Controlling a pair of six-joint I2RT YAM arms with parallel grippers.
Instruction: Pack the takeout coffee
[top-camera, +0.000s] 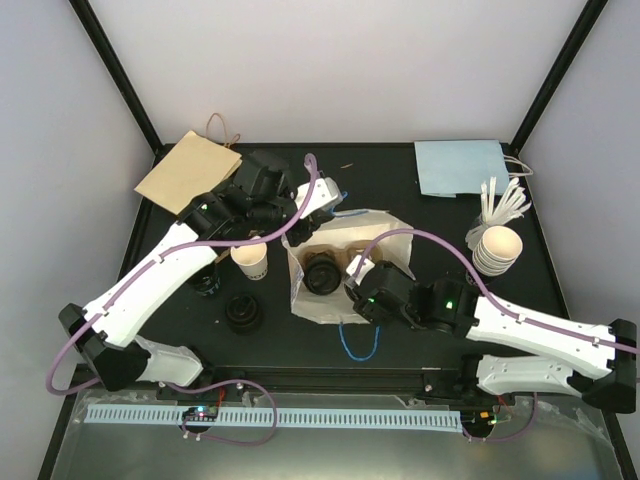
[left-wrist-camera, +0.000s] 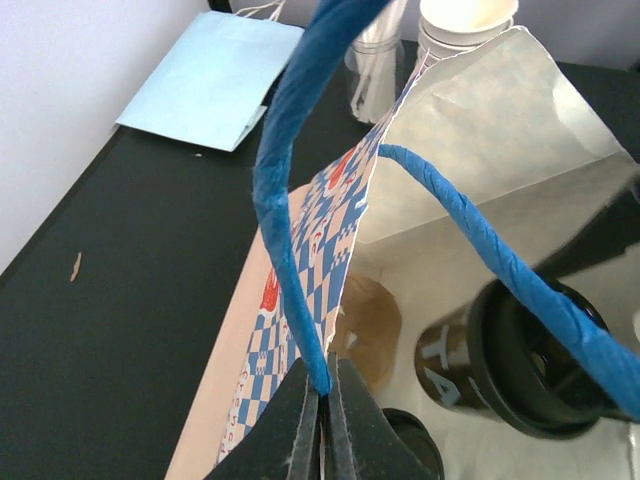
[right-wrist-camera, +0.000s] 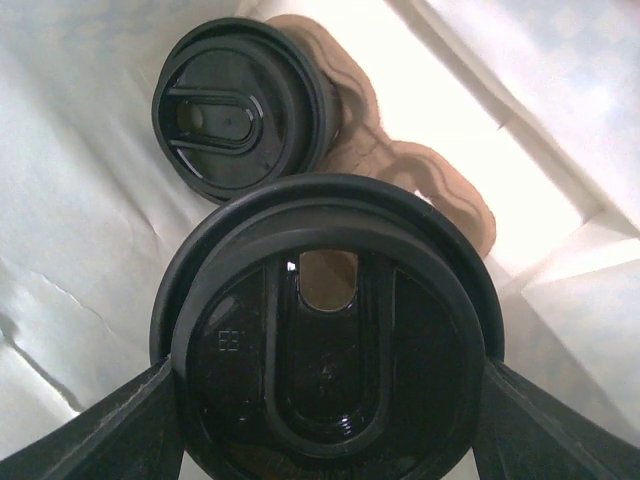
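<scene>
On black table (top-camera: 270, 345), right gripper (right-wrist-camera: 328, 425) holds a black-lidded coffee cup (right-wrist-camera: 325, 300) just over the brown pulp carrier (right-wrist-camera: 440, 190) inside the white paper bag (right-wrist-camera: 90, 260), left gripper (left-wrist-camera: 322, 420) pinching its blue handle (left-wrist-camera: 278, 200).

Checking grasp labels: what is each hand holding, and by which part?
Left hand pinches the blue bag handle near its base. Right hand clamps a black-lidded coffee cup across its sides, around lid level.
</scene>
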